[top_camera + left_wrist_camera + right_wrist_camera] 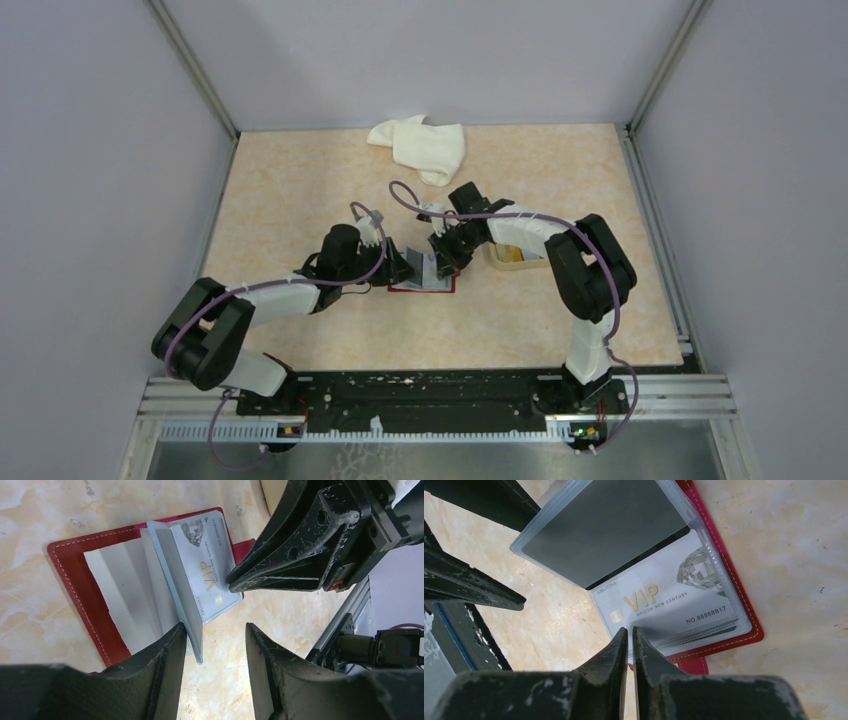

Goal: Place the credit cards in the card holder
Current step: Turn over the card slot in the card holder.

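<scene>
We see the card holder [75, 575] lying open, VIP card [664, 600] nearly seated in its sleeve. Right gripper [630, 635] is clenched at the card's edge, left gripper [215, 630] spread and empty at the holder's near edge. We judge a final push is left.

Card holder [84, 587] is showing dark red with pale stitching along the edge, clear greyish sleeves [127, 597] inside. Card [664, 597] is reading silver-white, with gold VIP lettering and a grey diamond print. Counter [300, 190] is looking beige, marbled. Cloth [425, 148] at upper centre is showing white. Tray [512, 262] is showing beige. Left claw [215, 630] and right claw [630, 632] are showing black with whitish scuffs. Cables [360, 275] are showing purple.
</scene>
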{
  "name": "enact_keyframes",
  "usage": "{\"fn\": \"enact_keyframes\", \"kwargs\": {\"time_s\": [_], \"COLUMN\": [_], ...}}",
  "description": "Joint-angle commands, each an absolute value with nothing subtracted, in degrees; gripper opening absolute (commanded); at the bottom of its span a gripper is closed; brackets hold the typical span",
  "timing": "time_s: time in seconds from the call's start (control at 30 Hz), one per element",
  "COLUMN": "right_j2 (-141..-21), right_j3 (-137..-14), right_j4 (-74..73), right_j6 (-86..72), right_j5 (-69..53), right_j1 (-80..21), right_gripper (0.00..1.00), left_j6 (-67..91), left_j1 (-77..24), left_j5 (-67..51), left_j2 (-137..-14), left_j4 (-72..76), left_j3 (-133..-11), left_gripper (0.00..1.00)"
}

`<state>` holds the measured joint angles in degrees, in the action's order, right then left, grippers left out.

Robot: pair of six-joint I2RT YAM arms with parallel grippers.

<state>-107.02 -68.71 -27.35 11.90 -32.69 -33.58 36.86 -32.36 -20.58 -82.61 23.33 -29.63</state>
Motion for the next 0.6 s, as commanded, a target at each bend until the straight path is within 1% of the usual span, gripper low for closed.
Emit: {"fn": "enact_keyframes", "kwargs": {"time_s": [0.0,0.17,0.33,0.47,0.57], "right_j2": [-104.68,-103.25,-102.55,-102.48,-102.53], "right_j3": [-70.39,-70.07,-69.88,-69.50,-68.89], "right_j4": [-27.34,-27.34,-27.25,-26.33,-24.79], "right_j6": [12.72,13.23,13.53,12.58,10.76], "right_j5": [-35.24,-38.49,-43.08,-46.25,-49.22], "right_j1": [-33.17,-32.57,-32.27,-31.62,-30.63], "right_gripper": [0.09,0.13,0.29,0.30,0.31], "left_j6": [36.83,36.65,37.36,38.30,38.84], "left_j1": [-32.18,-32.17,-31.82,-31.20,-30.86], "left_j5": [-22.18,-21.63,-22.30,-23.51,-24.12], "left_j2": [-81.91,-80.11,-79.56,-80.15,-81.25], "left_j4": [25.21,24.94,26.40,28.75,30.14], "left_j3": [-29.88,-29.48,-28.67,-27.63,-27.25], "left_gripper": [0.54,0.54,0.53,0.52,0.47]}}
